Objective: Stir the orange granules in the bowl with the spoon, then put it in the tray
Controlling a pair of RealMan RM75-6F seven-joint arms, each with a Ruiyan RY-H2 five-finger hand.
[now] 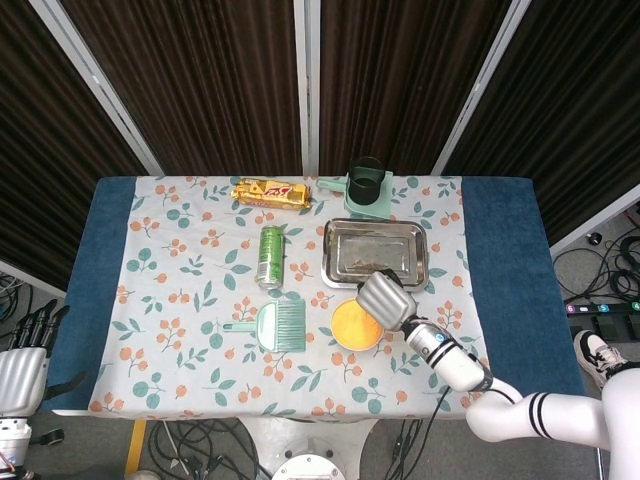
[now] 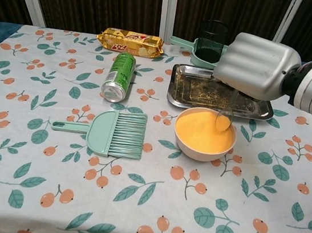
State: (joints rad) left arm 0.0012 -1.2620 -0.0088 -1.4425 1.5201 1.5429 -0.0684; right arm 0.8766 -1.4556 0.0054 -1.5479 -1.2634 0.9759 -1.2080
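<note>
Above the bowl [image 2: 203, 147] of orange granules [image 2: 200, 127], right hand [image 2: 257, 66] fingers clamp the spoon [image 2: 224, 118].

Right hand [image 2: 259, 65] hung above the far right rim of the bowl [image 2: 197, 152], back of hand up, fingers closed around the spoon [image 2: 224, 118]. Left hand [image 1: 18, 380] rested well left of the bowl, off the table edge.

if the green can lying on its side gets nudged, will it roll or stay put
The green metal drinks can lies on its side on the floral tablecloth, so a sideways nudge would probably roll it. A push along its length would more likely slide it. Whether it is full cannot be told; if empty, it would likely move easily.
</note>
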